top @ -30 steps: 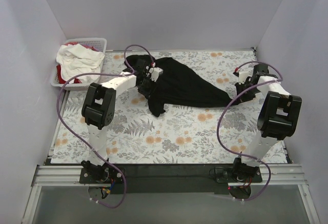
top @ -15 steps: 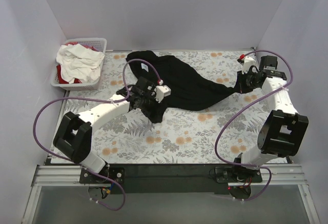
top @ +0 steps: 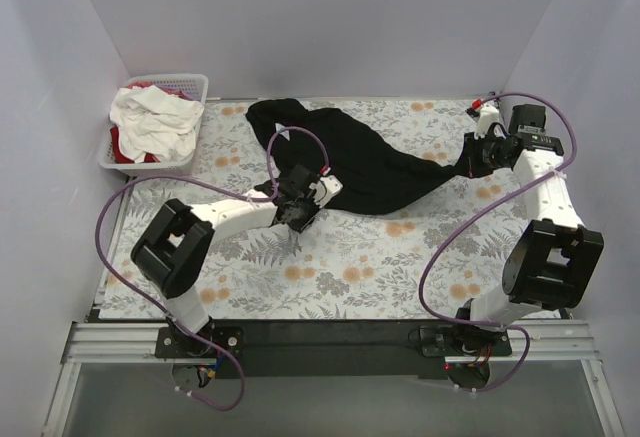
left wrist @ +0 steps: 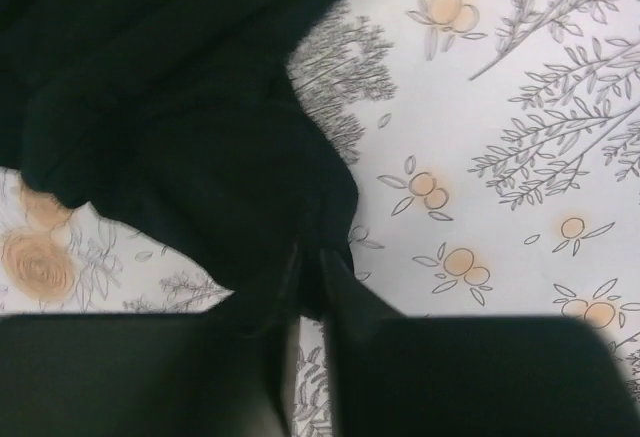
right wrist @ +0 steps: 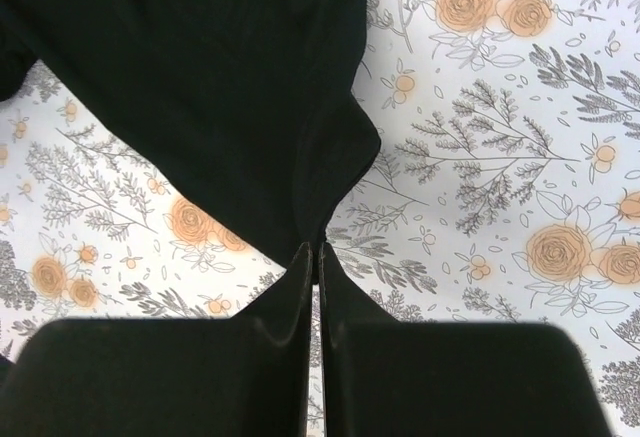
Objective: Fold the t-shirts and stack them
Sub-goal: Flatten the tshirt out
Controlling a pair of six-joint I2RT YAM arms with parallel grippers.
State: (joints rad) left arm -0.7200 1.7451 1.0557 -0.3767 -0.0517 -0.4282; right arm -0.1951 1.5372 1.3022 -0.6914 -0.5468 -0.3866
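Note:
The black t-shirt point(top: 350, 162) lies stretched across the far half of the table, from the back left to the right side. My left gripper point(top: 300, 215) is shut on its near-left corner; in the left wrist view the gripper point(left wrist: 310, 257) pinches black cloth point(left wrist: 180, 147). My right gripper point(top: 468, 157) is shut on the shirt's right end, held up over the table; the right wrist view shows the gripper point(right wrist: 314, 249) clamping a pulled-up point of the cloth point(right wrist: 200, 77). White t-shirts point(top: 150, 117) and a red one point(top: 118, 142) lie in the basket.
A white slotted basket point(top: 190, 85) stands at the back left corner. The table carries a floral cloth point(top: 350, 267). Purple cables loop from both arms. White walls close in the left, back and right sides.
My left gripper has moved forward and right, closing on the shirt's near-left corner. My right gripper has moved up and back with the shirt's end, pulling the cloth out longer.

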